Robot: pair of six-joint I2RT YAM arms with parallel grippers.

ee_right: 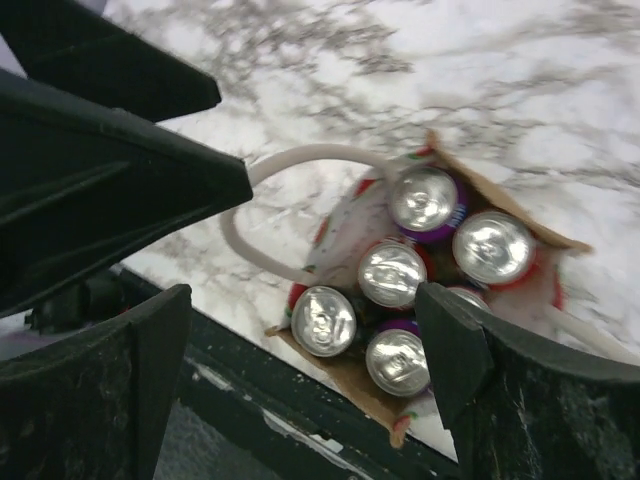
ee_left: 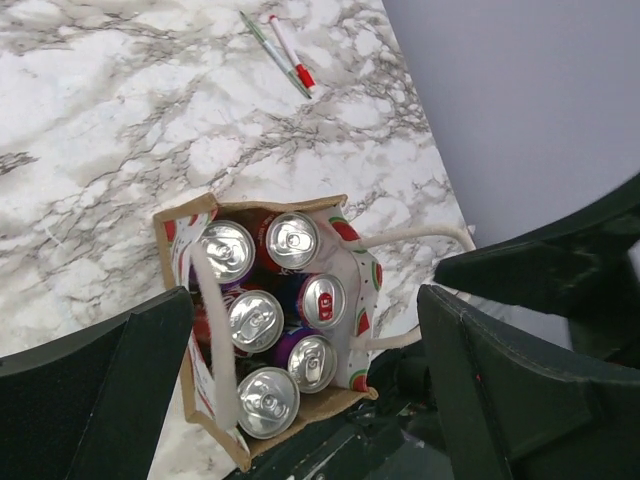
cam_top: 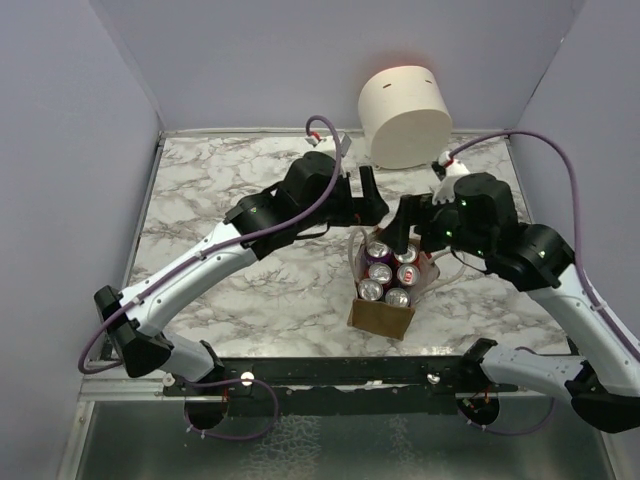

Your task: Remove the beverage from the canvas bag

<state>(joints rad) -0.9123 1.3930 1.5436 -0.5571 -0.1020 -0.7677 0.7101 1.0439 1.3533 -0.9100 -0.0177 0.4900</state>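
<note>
Six beverage cans were seen standing upright in two rows inside the canvas bag, which was set on the marble table near its front edge, between the two arms. White rope handles were draped outward over the bag's sides. The left gripper was held above the bag's open mouth with its jaws spread wide and nothing grasped. The right gripper was poised over the same cans, likewise parted and empty. Farther out on the marble, two pens were laid side by side, well apart from the bag. A large cream cylinder was placed at the table's far edge.
</note>
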